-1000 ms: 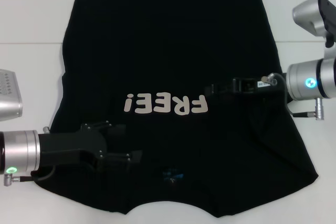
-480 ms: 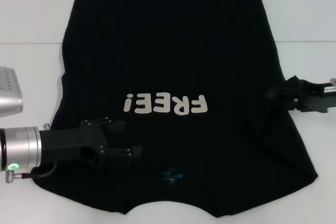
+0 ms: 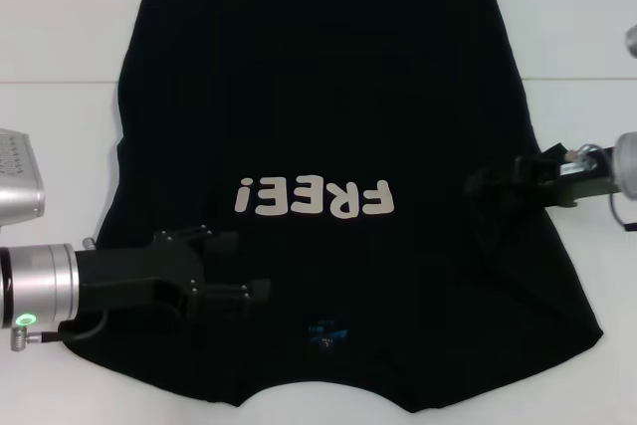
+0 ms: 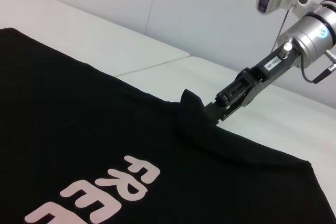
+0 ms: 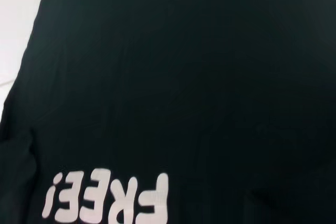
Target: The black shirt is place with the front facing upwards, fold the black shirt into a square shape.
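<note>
The black shirt (image 3: 318, 97) lies spread on the white table (image 3: 60, 27), its off-white "FREE!" print (image 3: 311, 198) upside down in the head view. My right gripper (image 3: 482, 186) reaches in from the right over the shirt's right side. In the left wrist view the right gripper (image 4: 216, 113) is shut on a raised fold of the black shirt (image 4: 190, 100). My left gripper (image 3: 244, 266) rests low over the shirt's near left part, fingers apart, with no cloth seen pinched. The right wrist view shows black shirt (image 5: 184, 66), the print (image 5: 107, 195) and some white table.
A silver housing (image 3: 15, 176) sits at the left edge beside the shirt. Bare white table surrounds the shirt on the left, right and far sides. A seam (image 3: 60, 82) crosses the table. The shirt's collar end (image 3: 323, 330) lies near the front edge.
The right gripper pulled back from beside the print to the shirt's right edge, then came a little way back in; a ridge of cloth now rises at its tip. The left gripper barely moved.
</note>
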